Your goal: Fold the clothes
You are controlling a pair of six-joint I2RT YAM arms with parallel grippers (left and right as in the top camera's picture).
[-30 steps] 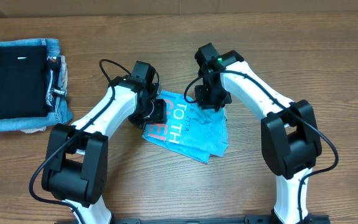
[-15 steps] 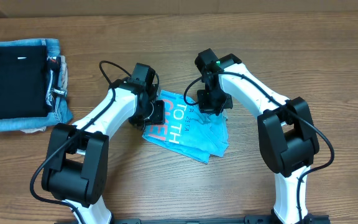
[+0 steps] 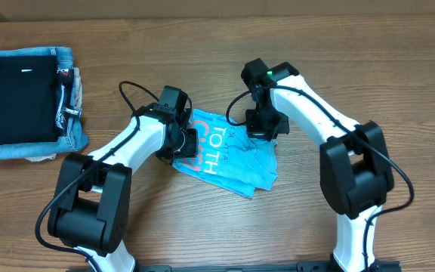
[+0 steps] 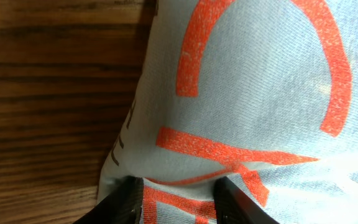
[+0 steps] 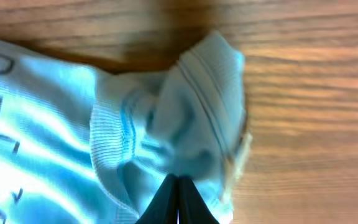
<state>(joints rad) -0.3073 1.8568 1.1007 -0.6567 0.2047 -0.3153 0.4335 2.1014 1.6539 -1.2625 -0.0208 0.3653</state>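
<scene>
The clothes [image 3: 229, 155], a light sky-blue T-shirt with coral and white lettering, lie folded small at the table's middle. My left gripper [image 3: 181, 141] is down on the shirt's left edge. In the left wrist view its black fingers [image 4: 124, 202] stand partly apart, with a ridge of the coral-printed cloth [image 4: 253, 93] filling the gap between them. My right gripper [image 3: 267, 128] is at the shirt's far right corner. In the right wrist view its jaws meet in a point [image 5: 178, 190] above bunched ribbed cloth [image 5: 197, 93], which rises off the wood.
A stack of folded garments sits at the far left, a black one [image 3: 17, 91] on top of a denim-blue one [image 3: 70, 136]. Bare wooden tabletop [image 3: 399, 83] surrounds the shirt. Both arm bases stand at the near edge.
The right gripper has shut above the shirt's corner and shifted slightly right. The left gripper has narrowed and come down a little, onto the shirt's edge.
</scene>
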